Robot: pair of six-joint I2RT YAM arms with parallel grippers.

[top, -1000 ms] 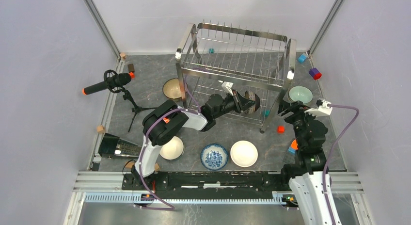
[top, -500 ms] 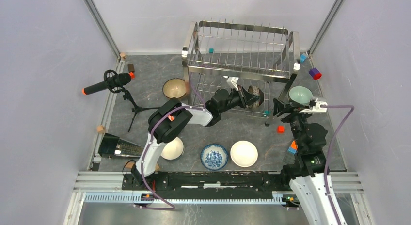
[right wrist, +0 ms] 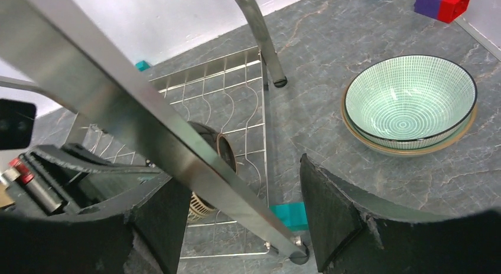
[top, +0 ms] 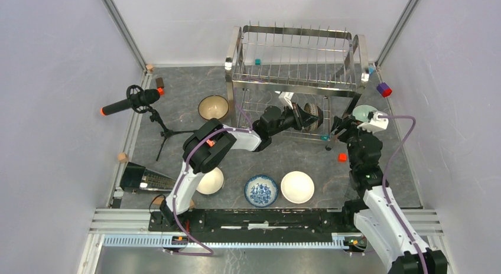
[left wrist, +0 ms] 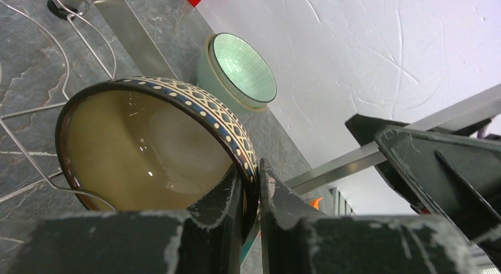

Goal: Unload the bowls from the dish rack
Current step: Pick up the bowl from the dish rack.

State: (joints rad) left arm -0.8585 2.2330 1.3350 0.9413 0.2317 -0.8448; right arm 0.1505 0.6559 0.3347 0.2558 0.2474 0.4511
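Observation:
The dish rack point(top: 295, 55) stands at the back of the table. On its lower tier a tan bowl with a dark patterned rim point(top: 313, 116) stands on edge. My left gripper point(top: 298, 116) is shut on that rim; in the left wrist view the fingers point(left wrist: 254, 173) pinch the wall of the bowl point(left wrist: 142, 150). My right gripper point(top: 340, 129) is open at the rack's front right leg. In the right wrist view the steel leg point(right wrist: 147, 120) runs between the spread fingers point(right wrist: 242, 209). A pale green bowl point(right wrist: 410, 103) sits on the table to the right.
On the table: a tan bowl point(top: 213, 107) left of the rack; a white bowl point(top: 210, 180), a blue-and-white bowl point(top: 261, 190) and another white bowl point(top: 297, 186) near the front. A microphone on a tripod point(top: 133, 101) stands left. Small blocks point(top: 342, 157) lie around.
The rack has shifted back and to the right. My left gripper moved right with the bowl in it. My right gripper swung left and now straddles the rack's front right leg.

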